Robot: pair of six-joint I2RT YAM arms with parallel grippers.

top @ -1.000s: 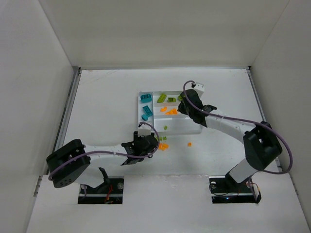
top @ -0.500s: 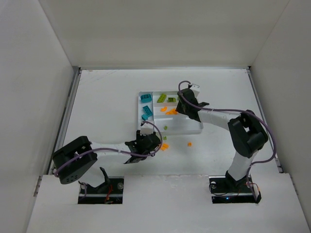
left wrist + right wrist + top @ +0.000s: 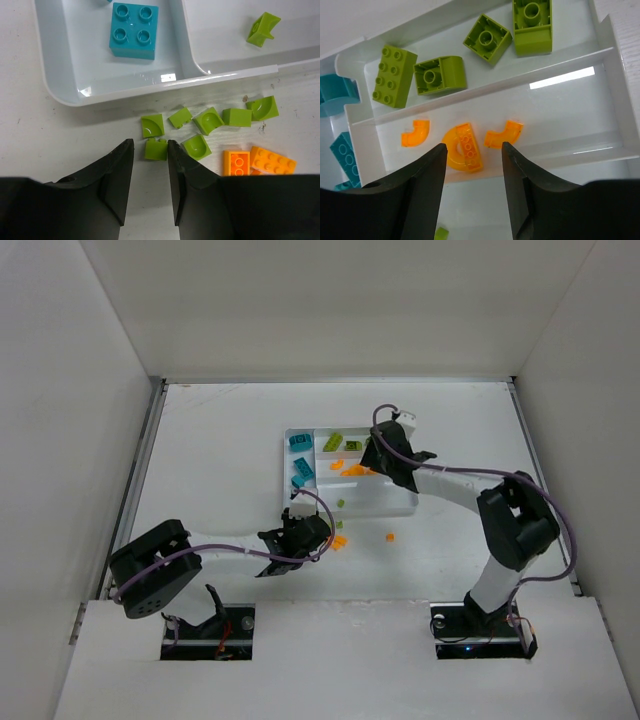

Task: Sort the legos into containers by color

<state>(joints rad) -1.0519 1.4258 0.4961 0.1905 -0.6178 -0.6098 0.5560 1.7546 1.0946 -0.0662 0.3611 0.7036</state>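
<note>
the table is a flat, matte white board, marked with a few small dark specks in the left wrist view. plain white walls close it in at 9, 12 and 3 o'clock, and a grey metal rail runs along its 9 o'clock edge. bright light glares off the glossy floor of the tray in both wrist views.

the white tray lies a little toward 1 o'clock from the table's centre. its narrow crosswise section, at the 9 o'clock end, holds the teal bricks. of the three long sections, the one at 12 o'clock holds four lime bricks, the middle one holds three orange curved pieces, and the one at 6 o'clock holds a single lime piece.

the left gripper is down at the table just outside the tray's 7 o'clock corner. its fingers are apart, and a small lime brick sits on the table between them, against the right finger and clear of the left one. more loose lime pieces lie in a row just beside the tray wall, and three orange bricks lie next to them. a lone orange brick rests on the table at the tray's 6 o'clock, apart from the rest.

the right gripper hangs over the tray's middle section, fingers spread wide and holding nothing. the largest orange arch lies below the gap.
</note>
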